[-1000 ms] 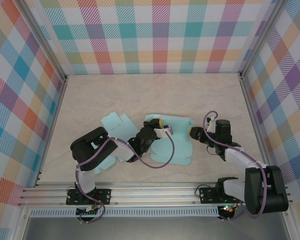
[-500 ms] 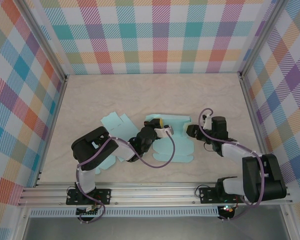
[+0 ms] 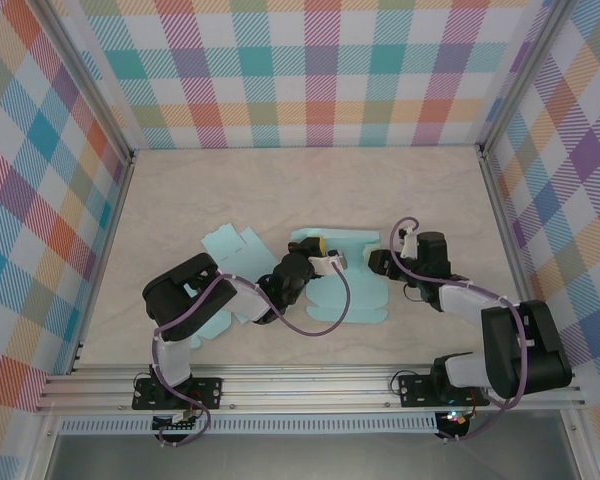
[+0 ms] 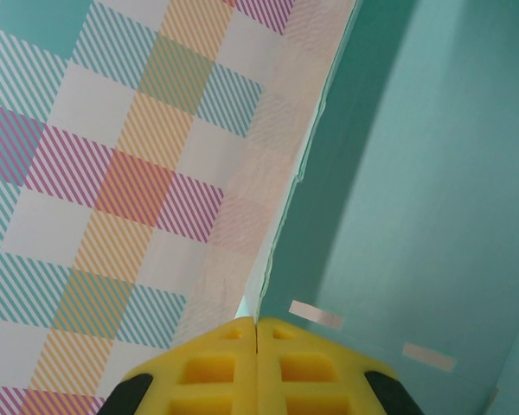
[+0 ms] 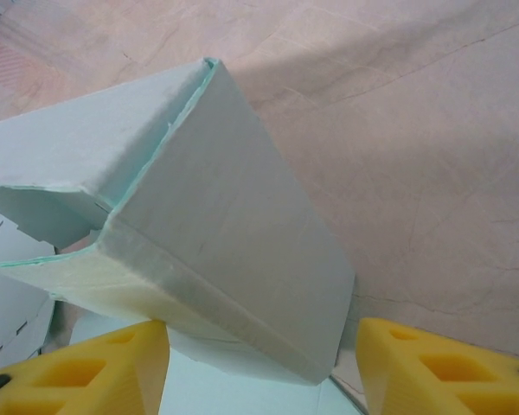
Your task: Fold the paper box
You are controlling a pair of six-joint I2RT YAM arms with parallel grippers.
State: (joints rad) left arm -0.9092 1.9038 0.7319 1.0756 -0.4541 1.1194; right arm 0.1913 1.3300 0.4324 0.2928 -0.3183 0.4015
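The paper box (image 3: 362, 300) lies half-formed in the middle of the desk (image 3: 230, 190), teal in colour, with one corner already raised (image 5: 216, 225). The left gripper (image 4: 257, 335) has its jaws pressed together, and the thin edge of a standing wall (image 4: 432, 173) runs into the seam between them, so it seems to pinch this wall. The right gripper (image 5: 255, 350) has its jaws spread on both sides of the raised corner, apparently not touching it.

If the right jaws close too hard, I think the hollow corner could be crushed. If the left arm pulls, the thin paper may tear or slip out. The purple cable (image 3: 330, 312) lying over the box could also drag it.

I can read no brand, label or writing; the box is plain, with only small pale slits (image 4: 316, 316).
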